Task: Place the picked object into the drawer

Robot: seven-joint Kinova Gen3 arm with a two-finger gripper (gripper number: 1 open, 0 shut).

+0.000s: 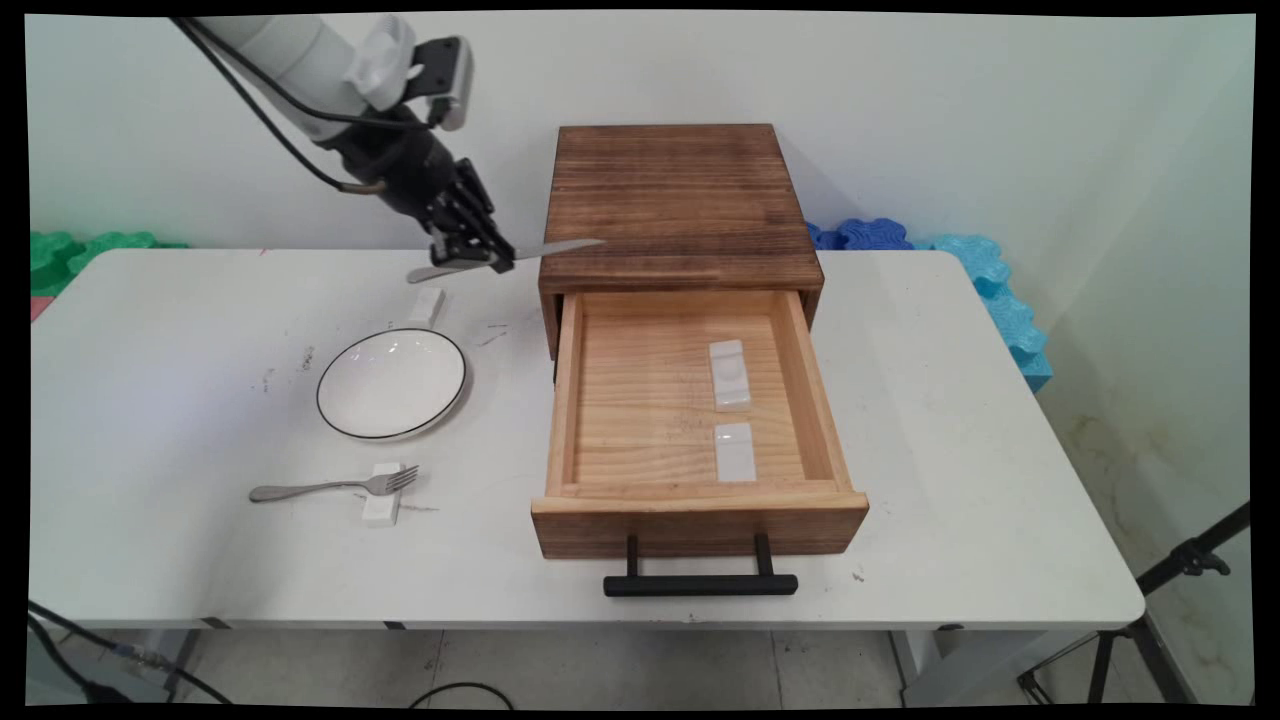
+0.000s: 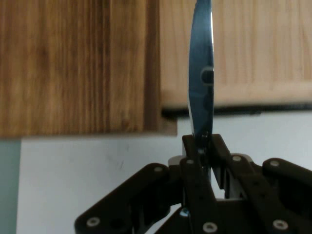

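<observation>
The arm (image 1: pixel 300 55) enters from the upper left of the frame and slopes down to the right, black cables (image 1: pixel 250 100) hanging under it. Its black gripper (image 1: pixel 490 258) sits left of centre in the upper half, raised off the surface, fingers (image 2: pixel 197 161) pinched together on a knife (image 1: pixel 510 258).

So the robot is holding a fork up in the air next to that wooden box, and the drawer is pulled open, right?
Not quite: the gripper holds a knife, not a fork. The main view shows its plain blade pointing toward the wooden drawer box; the fork lies on the table on a white rest. The rest is right: it is in the air, and the drawer is pulled open.
</observation>
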